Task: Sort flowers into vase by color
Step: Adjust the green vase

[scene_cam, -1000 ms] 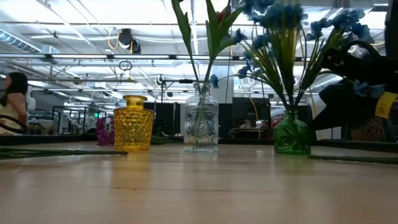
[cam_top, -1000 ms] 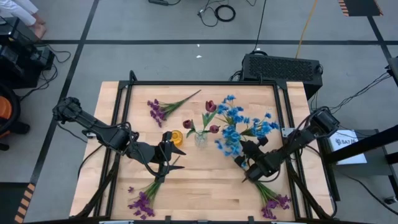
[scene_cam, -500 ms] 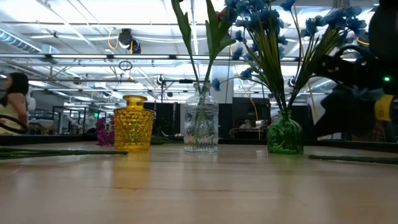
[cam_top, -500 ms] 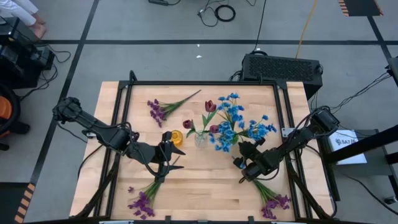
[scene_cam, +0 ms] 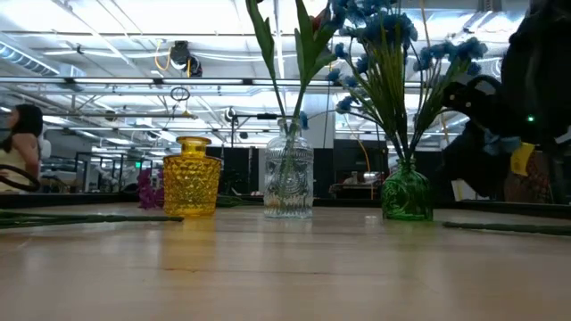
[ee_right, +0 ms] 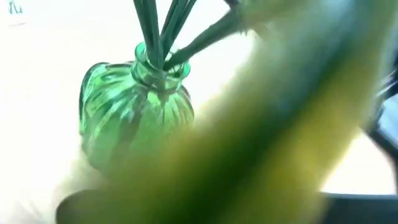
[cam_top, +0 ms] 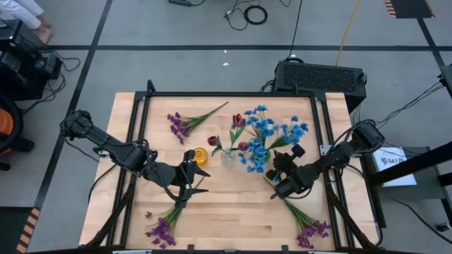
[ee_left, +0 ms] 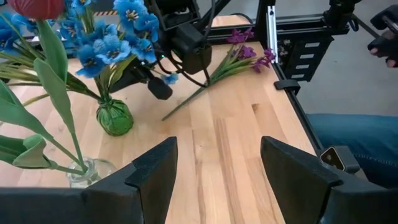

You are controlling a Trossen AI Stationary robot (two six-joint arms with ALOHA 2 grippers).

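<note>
A green glass vase (scene_cam: 407, 192) stands on its base at the table's right middle and holds a bunch of blue flowers (cam_top: 268, 134). My right gripper (ee_left: 160, 88) is shut just to its right, at one blue sprig. A clear vase (scene_cam: 288, 183) with dark red flowers (cam_top: 239, 121) stands mid-table, with a yellow vase (scene_cam: 191, 176) to its left. Purple flowers lie flat at the far left (cam_top: 185, 121), near left (cam_top: 164, 224) and near right (cam_top: 311, 224). My left gripper (cam_top: 198, 182) hangs open near the yellow vase. My right gripper is shut on a blue sprig's stem (ee_left: 138, 76) some way above the vase neck, coming in slanting down from the table's right. The sprig's lower end stands in the green vase (ee_right: 158, 68). A blurred stem close to the wrist camera hides the fingers themselves.
A black frame rail (cam_top: 226, 94) borders the wooden table (cam_top: 233, 212). A bare stretch of tabletop lies near the front edge between the two purple sprigs. A person's leg in blue (ee_left: 354, 134) shows beyond the table's front edge.
My right gripper has moved a little toward the table's far edge and rolled about its own line. The blue bunch has swung toward the far edge and drawn closer together, and the green vase has slid slightly left along the table.
</note>
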